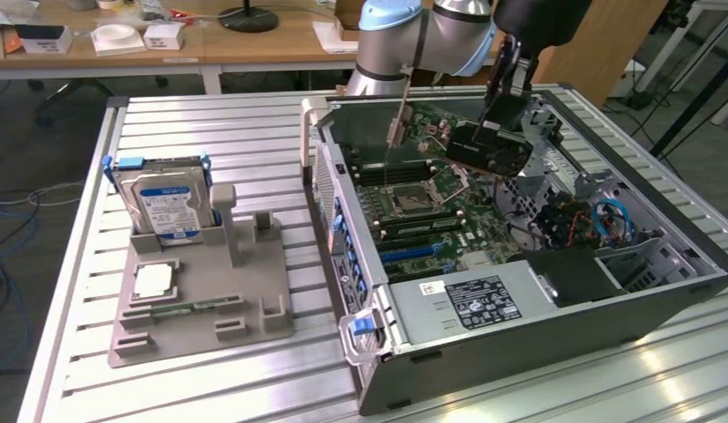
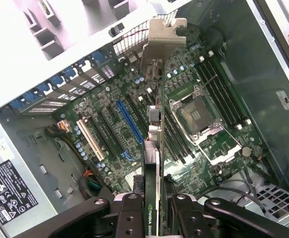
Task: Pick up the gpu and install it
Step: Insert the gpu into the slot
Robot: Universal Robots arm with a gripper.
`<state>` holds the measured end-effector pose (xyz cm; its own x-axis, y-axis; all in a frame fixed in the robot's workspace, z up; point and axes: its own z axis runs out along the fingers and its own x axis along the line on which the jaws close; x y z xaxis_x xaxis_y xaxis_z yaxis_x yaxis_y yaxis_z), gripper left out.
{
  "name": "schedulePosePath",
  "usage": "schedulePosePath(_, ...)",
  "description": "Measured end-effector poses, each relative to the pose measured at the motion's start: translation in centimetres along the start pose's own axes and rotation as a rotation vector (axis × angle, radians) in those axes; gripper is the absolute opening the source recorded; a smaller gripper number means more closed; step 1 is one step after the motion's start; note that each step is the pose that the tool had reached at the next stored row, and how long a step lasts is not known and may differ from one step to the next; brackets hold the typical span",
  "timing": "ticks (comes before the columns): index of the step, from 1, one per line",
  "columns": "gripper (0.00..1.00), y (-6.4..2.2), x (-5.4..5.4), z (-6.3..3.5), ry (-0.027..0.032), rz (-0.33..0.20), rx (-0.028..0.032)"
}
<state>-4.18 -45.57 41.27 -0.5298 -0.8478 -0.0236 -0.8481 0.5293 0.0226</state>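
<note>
Step in hand: as I judge it, the carry between picking up and installing; the gpu [image 1: 487,150] is lifted and not yet seated.
Fingers: the fingers [image 2: 129,215] are clamped on the near end of the gpu [image 2: 153,163], one on each face of the card.
Where the gpu is: in the air inside the open case [image 1: 553,335], above the motherboard [image 1: 423,203], over the far half of the surface [image 1: 223,132]; it appears to touch no slot.
What the move calls for: in my judgement, the card's lower edge needs to line up over one long slot and its bracket [image 2: 163,39] with the case's rear wall, then press straight down.
Wrist view adds: the card seen edge-on, with the blue slot [image 2: 126,126] just beside its line; whether the two are parallel cannot be told.
Exterior view adds: the gap between card and board, and the hard drive [image 1: 164,203] standing upright in a grey holder [image 1: 199,308] near the surface's edge at the exterior view's left, well apart from the case.
</note>
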Motion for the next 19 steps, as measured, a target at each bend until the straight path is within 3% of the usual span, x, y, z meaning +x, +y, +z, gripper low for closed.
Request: schedulePosePath(19, 0.26, 0.0, 0.0, 0.01, 0.0034, -0.153, -0.0036)
